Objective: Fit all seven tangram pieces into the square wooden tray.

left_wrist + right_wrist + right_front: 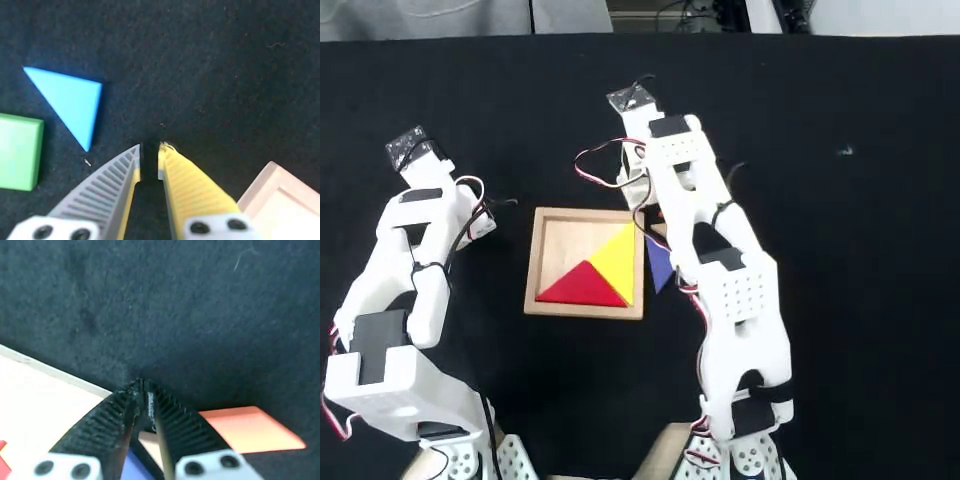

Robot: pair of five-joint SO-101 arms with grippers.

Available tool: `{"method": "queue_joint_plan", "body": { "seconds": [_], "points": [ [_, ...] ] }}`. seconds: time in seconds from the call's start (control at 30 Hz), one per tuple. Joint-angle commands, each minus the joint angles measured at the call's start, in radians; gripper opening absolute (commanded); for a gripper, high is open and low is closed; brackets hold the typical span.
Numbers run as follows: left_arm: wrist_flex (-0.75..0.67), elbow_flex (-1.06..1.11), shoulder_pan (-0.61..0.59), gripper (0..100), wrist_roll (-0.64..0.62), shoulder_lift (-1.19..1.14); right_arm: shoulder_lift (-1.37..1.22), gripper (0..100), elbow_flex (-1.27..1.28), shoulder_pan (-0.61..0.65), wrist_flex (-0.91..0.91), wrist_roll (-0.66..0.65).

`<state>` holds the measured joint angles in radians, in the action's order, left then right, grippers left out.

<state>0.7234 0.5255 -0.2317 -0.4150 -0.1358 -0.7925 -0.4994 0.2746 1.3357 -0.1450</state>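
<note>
**Two-arm tangram assembly, early placing stage.** Nearest its own camera, the left gripper (150, 150) is hanging low over the black cloth (215, 65). Its grey and yellow fingers are drawn together, leaving a thin slot with nothing in it. Past its tips, a light blue triangle (67, 100) and a green square (17, 150) are lying flat on the cloth, near each other but apart.

The right gripper (143, 387) is likewise showing its black toothed fingers pressed together and carrying nothing, over the cloth just outside the tray's edge. An orange piece (250, 430) is lying just beside it. A dark blue piece (658, 265) is lying under that arm, just beside the tray's outer wall.

Farther out, the square wooden tray (533, 262) is sitting between the two arms. It is holding a red triangle (582, 287) along its near side and a yellow triangle (615, 260) along the side toward the right arm, and the two are meeting edge to edge. The rest of the tray floor is lying bare.

With two of the seven pieces seated, the step in hand appears to be fetching the next piece. That move is calling for one gripper to spread its fingers, straddle a thin flat piece on the cloth, and turn it to suit the bare region.
</note>
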Motion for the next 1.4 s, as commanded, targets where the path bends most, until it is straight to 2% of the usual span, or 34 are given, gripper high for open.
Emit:
{"method": "queue_joint_plan", "body": {
  "seconds": [0.0, 0.17, 0.27, 0.5, 0.7, 0.83, 1.03, 1.2, 1.27, 1.37],
  "points": [
    [-0.017, -0.008, 0.013, 8, -0.008, 0.051, 0.015, 1.1, -0.042, 0.049, 0.021, -0.009],
    [-0.017, -0.012, 0.013, 8, 0.021, 0.051, 0.094, 1.1, -0.068, -0.011, 0.021, -0.008],
    [-0.017, -0.012, 0.018, 8, 0.086, 0.051, 0.231, 1.1, -0.053, -0.101, 0.029, -0.008],
    [-0.018, -0.012, 0.041, 8, 0.091, 0.051, 0.565, 1.1, 0.105, -0.287, 0.043, -0.012],
    [-0.018, -0.012, 0.042, 8, 0.126, 0.051, 0.639, 1.1, 0.271, -0.351, 0.040, -0.190],
    [-0.018, -0.010, 0.042, 8, 0.141, 0.051, 0.590, 1.3, 0.308, -0.417, -0.028, -0.219],
    [-0.018, -0.012, 0.042, 8, 0.147, 0.051, 0.467, 2.7, 0.306, -0.370, -0.052, -0.265],
    [-0.031, -0.008, 0.042, 8, 0.147, 0.049, 0.424, 19.2, 0.315, -0.296, -0.051, -0.256],
    [-0.055, 0.004, 0.042, 8, 0.147, 0.049, 0.424, 17.6, 0.312, -0.279, -0.052, -0.279],
    [-0.058, 0.007, 0.044, 8, 0.147, 0.049, 0.424, 13.6, 0.308, -0.275, -0.092, -0.408]
  ]
}}
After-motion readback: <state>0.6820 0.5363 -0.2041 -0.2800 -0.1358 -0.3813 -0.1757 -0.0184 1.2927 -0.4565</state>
